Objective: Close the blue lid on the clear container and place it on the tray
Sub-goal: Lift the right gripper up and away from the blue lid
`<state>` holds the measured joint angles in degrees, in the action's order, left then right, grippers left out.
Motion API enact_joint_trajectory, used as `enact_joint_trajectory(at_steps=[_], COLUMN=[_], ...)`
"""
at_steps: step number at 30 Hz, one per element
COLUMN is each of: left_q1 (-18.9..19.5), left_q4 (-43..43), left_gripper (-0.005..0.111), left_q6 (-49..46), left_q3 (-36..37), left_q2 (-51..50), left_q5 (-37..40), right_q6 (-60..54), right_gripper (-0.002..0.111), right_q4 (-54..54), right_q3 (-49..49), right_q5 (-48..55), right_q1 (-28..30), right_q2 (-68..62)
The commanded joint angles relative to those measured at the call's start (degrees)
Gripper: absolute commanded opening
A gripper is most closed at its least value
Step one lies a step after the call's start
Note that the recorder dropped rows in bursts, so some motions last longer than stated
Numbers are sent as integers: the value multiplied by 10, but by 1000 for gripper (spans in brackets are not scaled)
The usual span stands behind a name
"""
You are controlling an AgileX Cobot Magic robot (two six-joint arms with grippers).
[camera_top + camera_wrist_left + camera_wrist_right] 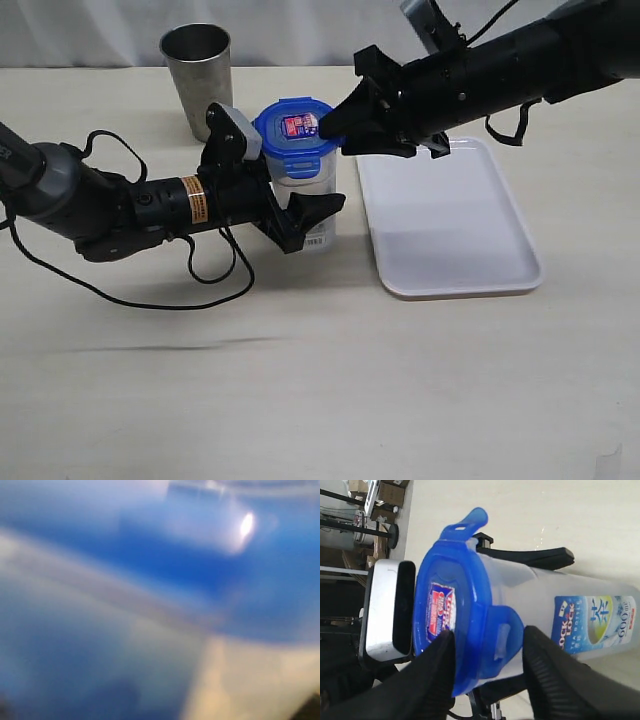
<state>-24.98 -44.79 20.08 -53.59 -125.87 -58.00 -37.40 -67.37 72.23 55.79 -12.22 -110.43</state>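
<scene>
The clear container (303,190) stands upright on the table just left of the tray (455,235), with the blue lid (293,128) sitting on its top. My left gripper (318,203) is shut on the container's body, one finger in front and one behind. My right gripper (335,130) is at the lid's right edge. In the right wrist view it (490,632) is open and straddles a lid clip tab (504,637). One finger (437,655) lies on the lid top and the other finger (545,655) stands off the tab. The left wrist view is a blue blur.
A grey metal tumbler (197,75) stands behind the left arm at the back. A black cable (150,295) loops on the table under the left arm. The white tray holds nothing.
</scene>
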Motion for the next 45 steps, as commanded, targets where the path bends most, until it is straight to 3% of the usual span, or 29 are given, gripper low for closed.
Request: enact_joint_trajectory(at_steps=[1, 3, 9, 27, 36, 41, 45], left_q1=[-10, -10, -10, -9, -9, -10, -10], left_q4=[-13, -13, -11, -10, -10, -11, -11], left_gripper=[0, 0, 0, 0, 0, 0, 0], left_q6=[-2, -2, -2, 12, 12, 12, 12], left_q3=[1, 1, 1, 1, 1, 1, 1], left_q2=[-6, -6, -6, -6, -6, -6, -6], left_q5=[24, 24, 24, 25, 25, 25, 25], right_q6=[-25, -29, -40, -92, -206, -332, -337], right_gripper=[41, 42, 61, 62, 60, 47, 47], right_q4=[73, 75, 79, 131, 123, 153, 317], right_q3=[-17, -17, -17, -17, -17, -17, -18], right_q5=[34, 34, 34, -3, -4, -49, -130], right_q1=[-17, -12, 10, 15, 14, -35, -122], right_q2=[-27, -26, -8, 94, 176, 245, 272])
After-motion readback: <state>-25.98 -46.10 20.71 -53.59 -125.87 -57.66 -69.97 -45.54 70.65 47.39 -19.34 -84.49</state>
